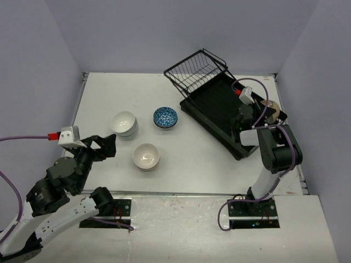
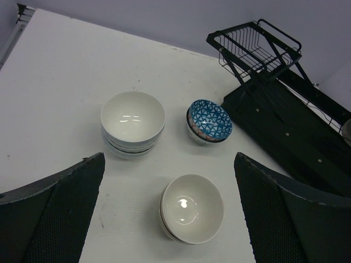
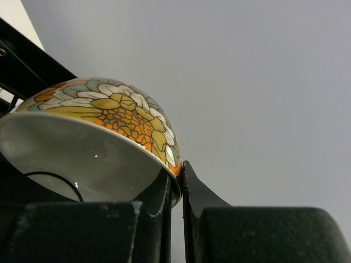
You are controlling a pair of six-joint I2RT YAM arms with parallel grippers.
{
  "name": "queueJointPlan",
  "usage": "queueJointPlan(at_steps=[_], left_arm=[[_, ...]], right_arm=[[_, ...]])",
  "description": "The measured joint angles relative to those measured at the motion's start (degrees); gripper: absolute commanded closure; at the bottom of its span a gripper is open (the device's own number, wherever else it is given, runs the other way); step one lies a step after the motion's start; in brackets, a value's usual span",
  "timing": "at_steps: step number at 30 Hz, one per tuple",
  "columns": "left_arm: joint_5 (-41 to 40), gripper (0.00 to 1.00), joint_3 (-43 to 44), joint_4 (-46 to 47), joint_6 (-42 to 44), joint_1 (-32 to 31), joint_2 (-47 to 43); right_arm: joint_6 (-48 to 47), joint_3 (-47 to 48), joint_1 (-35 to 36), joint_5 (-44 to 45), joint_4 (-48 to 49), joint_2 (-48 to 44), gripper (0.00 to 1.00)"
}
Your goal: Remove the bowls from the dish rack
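At rack's rt edge, rt hand (image 3: 175, 183) is clamped on rim of a tilted yellow-orange flower-pattern bowl (image 3: 109, 112), beside the dish rack (image 1: 214, 107). Lt hand (image 1: 109, 146) hangs w/ fingers wide apart over bench (image 1: 192, 159), near white bowl stack (image 1: 124, 123), blue-patterned bowl (image 1: 165, 117) & second white stack (image 1: 146, 156).
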Motion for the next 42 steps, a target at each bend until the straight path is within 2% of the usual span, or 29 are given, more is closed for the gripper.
queueJointPlan(at_steps=[6, 27, 42], left_arm=[[-0.3, 0.00, 0.0, 0.0, 0.0, 0.0, 0.8], [-0.6, 0.00, 0.0, 0.0, 0.0, 0.0, 2.7], [-0.6, 0.00, 0.0, 0.0, 0.0, 0.0, 3.0]], right_arm=[[0.6, 0.5, -0.1, 0.0, 0.8, 4.3, 1.00], [-0.7, 7.6, 2.3, 4.7, 0.2, 7.1, 1.00], [-0.9, 10.6, 3.7, 8.4, 2.9, 12.4, 1.00]])
